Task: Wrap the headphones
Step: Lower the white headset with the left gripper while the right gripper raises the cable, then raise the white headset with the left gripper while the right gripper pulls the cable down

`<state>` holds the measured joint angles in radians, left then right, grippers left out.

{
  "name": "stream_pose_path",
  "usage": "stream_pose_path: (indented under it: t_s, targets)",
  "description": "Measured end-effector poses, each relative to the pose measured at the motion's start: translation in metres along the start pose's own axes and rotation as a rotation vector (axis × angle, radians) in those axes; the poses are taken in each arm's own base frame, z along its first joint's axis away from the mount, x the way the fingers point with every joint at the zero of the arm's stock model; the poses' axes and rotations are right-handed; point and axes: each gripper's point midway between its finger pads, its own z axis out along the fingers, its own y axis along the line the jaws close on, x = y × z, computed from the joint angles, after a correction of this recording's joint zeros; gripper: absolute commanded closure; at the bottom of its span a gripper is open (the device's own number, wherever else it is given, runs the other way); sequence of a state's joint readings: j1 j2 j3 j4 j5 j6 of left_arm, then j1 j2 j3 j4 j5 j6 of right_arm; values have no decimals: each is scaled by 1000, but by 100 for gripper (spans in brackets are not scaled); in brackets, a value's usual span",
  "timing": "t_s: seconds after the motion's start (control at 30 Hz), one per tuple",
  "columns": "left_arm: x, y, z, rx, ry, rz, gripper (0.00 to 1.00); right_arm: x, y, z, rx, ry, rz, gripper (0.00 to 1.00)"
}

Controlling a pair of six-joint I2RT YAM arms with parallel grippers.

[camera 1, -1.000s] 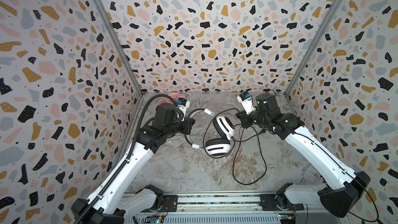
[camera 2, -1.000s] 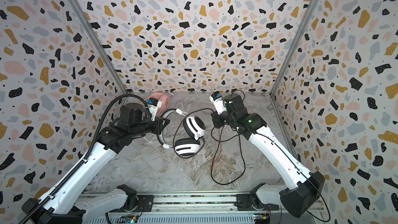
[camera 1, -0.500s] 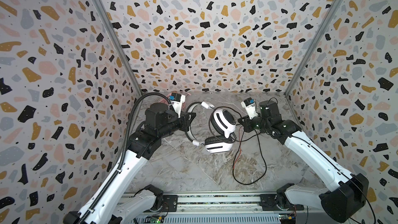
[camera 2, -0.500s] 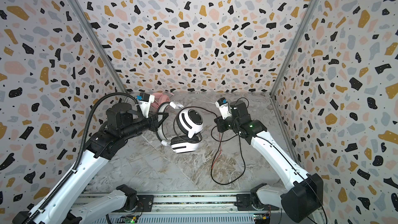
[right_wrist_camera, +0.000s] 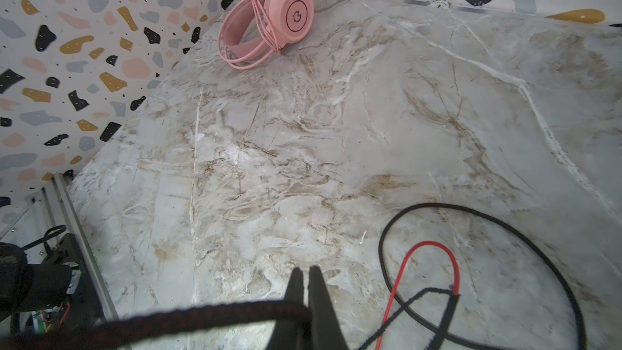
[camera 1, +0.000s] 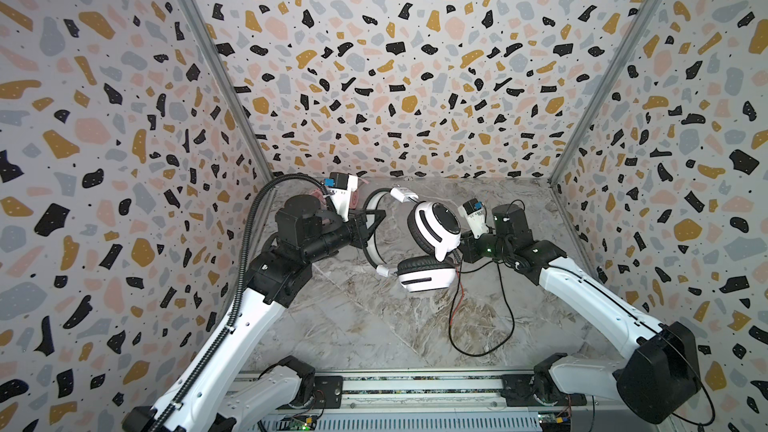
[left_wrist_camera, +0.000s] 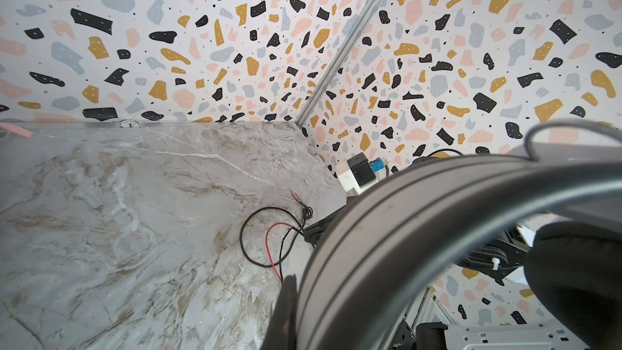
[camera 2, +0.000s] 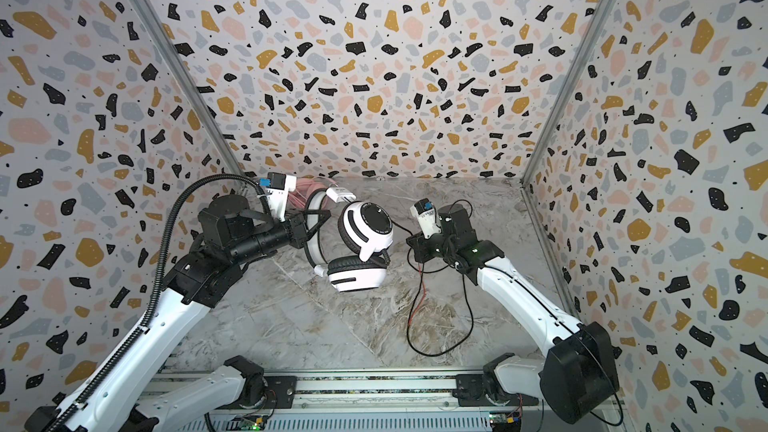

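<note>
A: Top views first, quick. What's the left arm doing?

B: In both top views the left gripper [camera 1: 373, 224] is clamping the headband [camera 1: 369, 249] of the white headset [camera 1: 435, 229], holding it up on edge near the middle of the table [camera 1: 332, 326]. The lower earcup [camera 1: 426, 279] is hanging low. Whether it's touching the table, I can't tell.

A: Right side?

B: The right gripper [camera 1: 460, 249] is sitting just beside the upper cup, pinching the cable [camera 1: 484, 326] close to where it leaves the headset. The rest is lying in a loose black-and-red loop on the table.

A: Pink one?

B: The pink headset [camera 2: 308, 192] is sitting in the far left corner, half hidden behind the left wrist.

A: Left wrist view?

B: The headband [left_wrist_camera: 404, 230] is filling the frame. One finger [left_wrist_camera: 287, 301] is pressing against it and the other is hidden, so the jaws are closed on it. Beyond, the cable loop and the plugs [left_wrist_camera: 298, 196] are lying free on the table.

A: Right wrist?

B: The right gripper [right_wrist_camera: 307, 276] is squeezing tight on the braided cable [right_wrist_camera: 202, 314], with slack trailing off in a loop. The pink headset [right_wrist_camera: 269, 21] is showing clearly here, its cord wound around it.

A: Progress?

B: I'm calling it about half. The pink one is looking done and parked. The white one is being held up, and its cable is already being looped around the cups. The rest of its winding, plus tucking the plugs, is looking like what's left.
</note>
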<state>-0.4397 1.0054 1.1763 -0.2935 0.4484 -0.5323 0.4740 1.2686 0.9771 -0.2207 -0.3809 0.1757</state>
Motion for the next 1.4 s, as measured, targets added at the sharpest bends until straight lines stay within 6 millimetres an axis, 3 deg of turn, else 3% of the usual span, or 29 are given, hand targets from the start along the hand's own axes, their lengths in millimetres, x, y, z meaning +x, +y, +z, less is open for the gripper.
stream_pose_path:
  t_s: [0.17,0.33,0.6,0.73,0.83,1.0,1.17,1.27,1.4]
  targets:
    - [-1,-3,4,23,2,-29,100,1,7,6,-65,-42,6,79]
    - [-6,-10,4,54,-10,-35,100,9,10,18,-129,-104,31,50]
    - [-24,-25,1,92,-33,-23,100,24,9,65,-248,-159,92,38]
    - [-34,-31,-1,96,-34,-24,100,28,26,81,-322,-161,83,36]
    - [-43,-36,-2,91,-34,-25,100,33,37,79,-356,-167,67,35]
    - [-60,-41,-4,84,-44,-24,100,65,24,50,-327,-168,86,8]
    - [-70,-44,-4,83,-51,-23,100,99,22,27,-313,-176,78,0]
    - [-73,-44,0,82,-44,-27,100,108,24,34,-322,-144,74,1]
    - [-79,-45,5,88,-40,-36,100,118,22,60,-317,-76,71,1]
